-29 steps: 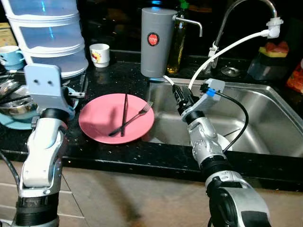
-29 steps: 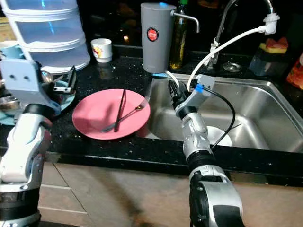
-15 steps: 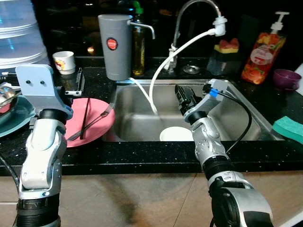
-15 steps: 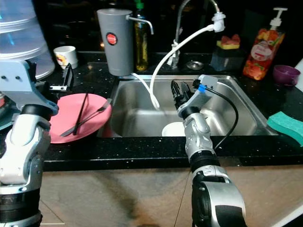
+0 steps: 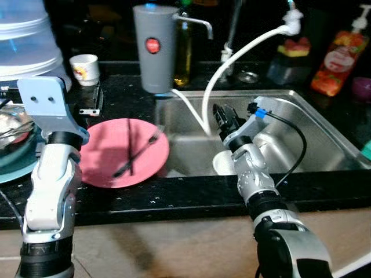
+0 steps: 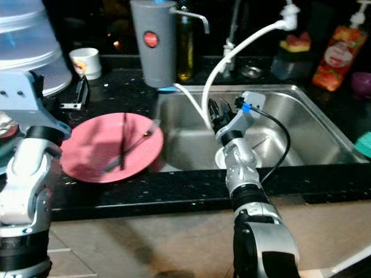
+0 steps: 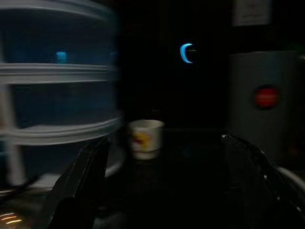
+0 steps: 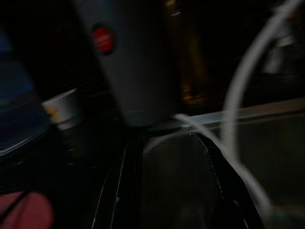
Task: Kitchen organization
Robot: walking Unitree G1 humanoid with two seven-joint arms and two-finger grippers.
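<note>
A pink plate [image 5: 98, 165] lies on the black counter left of the sink, with dark chopsticks [image 5: 128, 145] and a fork [image 5: 142, 152] crossed on it. My left gripper [image 5: 94, 99] hovers open above the counter just behind the plate; its wrist view looks at a white cup [image 7: 145, 138] between spread fingers [image 7: 83, 183]. Over the steel sink [image 5: 307, 119], my right gripper [image 5: 223, 117] is open and empty, close to a white hose [image 5: 232, 58]. A white bowl [image 5: 220, 164] in the sink is partly hidden by my right arm.
A grey dispenser [image 5: 153, 49] and an oil bottle [image 5: 184, 52] stand behind the sink's left corner. Stacked clear containers [image 5: 26, 35] and the white cup [image 5: 85, 66] are at the back left. A teal plate with metal ware [image 5: 11, 139] sits far left; a soap bottle [image 5: 339, 58] is at back right.
The whole picture swung right and has now swung partly back left, so the camera moved. Both arms moved with it, and the plate and cutlery lie as before.
</note>
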